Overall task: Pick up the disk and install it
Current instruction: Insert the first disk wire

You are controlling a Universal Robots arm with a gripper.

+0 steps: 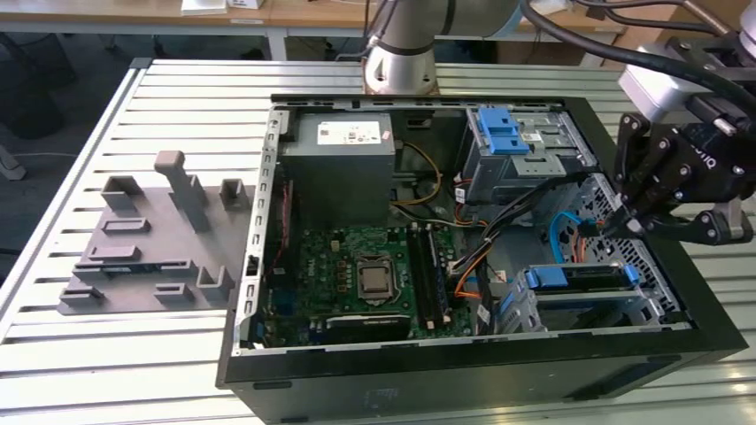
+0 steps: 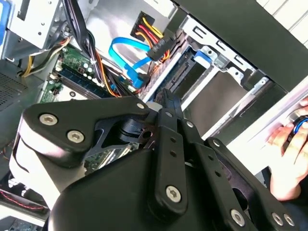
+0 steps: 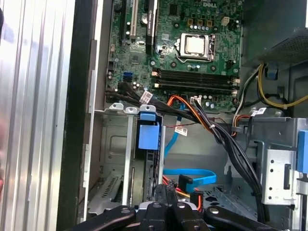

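The disk (image 1: pixel 579 277) sits edge-up in the lower drive cage at the exterior view's right end of the open computer case, and its blue rail faces up. In the first wrist view the disk's blue rail end (image 3: pixel 147 133) shows in the cage slot. My gripper (image 1: pixel 611 226) hangs above the case just beyond that cage, near the blue data cable (image 1: pixel 565 221). In both wrist views the black fingers (image 3: pixel 166 192) stand together over the cables and the cage (image 2: pixel 211 82), shut with nothing between them. The gripper tip (image 2: pixel 166 99) is apart from the disk.
A grey power supply box (image 1: pixel 343 150) and a blue ridged latch (image 1: pixel 508 133) lie at the case's far side. The motherboard (image 1: pixel 366 274) fills the middle. A grey plastic fixture (image 1: pixel 154 243) stands on the slatted table (image 1: pixel 119 363). A person's hand (image 2: pixel 288 154) is beside the case wall.
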